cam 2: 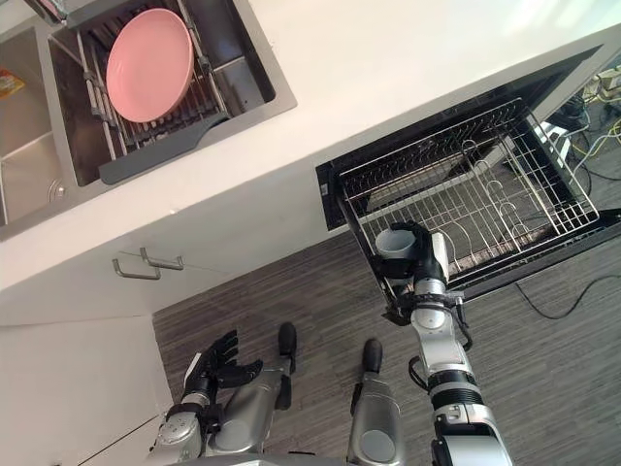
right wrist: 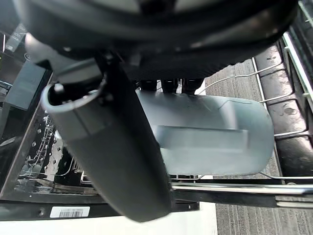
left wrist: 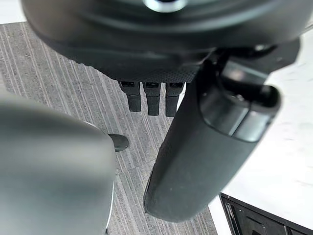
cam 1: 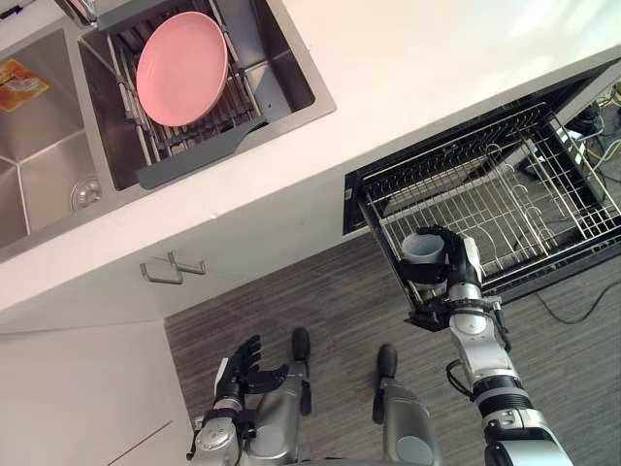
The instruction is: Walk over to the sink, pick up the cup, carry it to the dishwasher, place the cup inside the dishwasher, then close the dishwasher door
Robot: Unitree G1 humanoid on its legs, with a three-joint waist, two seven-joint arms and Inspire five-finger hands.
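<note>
Now, placing. The dishwasher (cam 1: 351, 199) stands open on the right, with its wire rack (cam 1: 505, 194) pulled out above the floor (cam 1: 320, 301). My right hand (cam 1: 462, 257) is curled round the cup (cam 1: 421, 248), thumb opposing fingers, and holds it mouth-up over the rack's near left corner. My left hand (cam 1: 243, 367) hangs low on the left, fingers spread and relaxed, holding nothing.

Procedure, as I judge it: lower the cup straight down between the wires, confirm that it is seated, then release. An early release risks the cup tipping against the upright loops.

Materials:
- The counter (cam 1: 408, 78) is a smooth white slab.
- The floor is grey with a fine striped grain.
- The sink (cam 1: 49, 165), far left, is a brushed steel rectangle.
- The rack is a thin, bright wire grid.
- The plate (cam 1: 181, 68) is round, pink and glossy.
- The cup is a smooth, pale grey cylinder.
</note>
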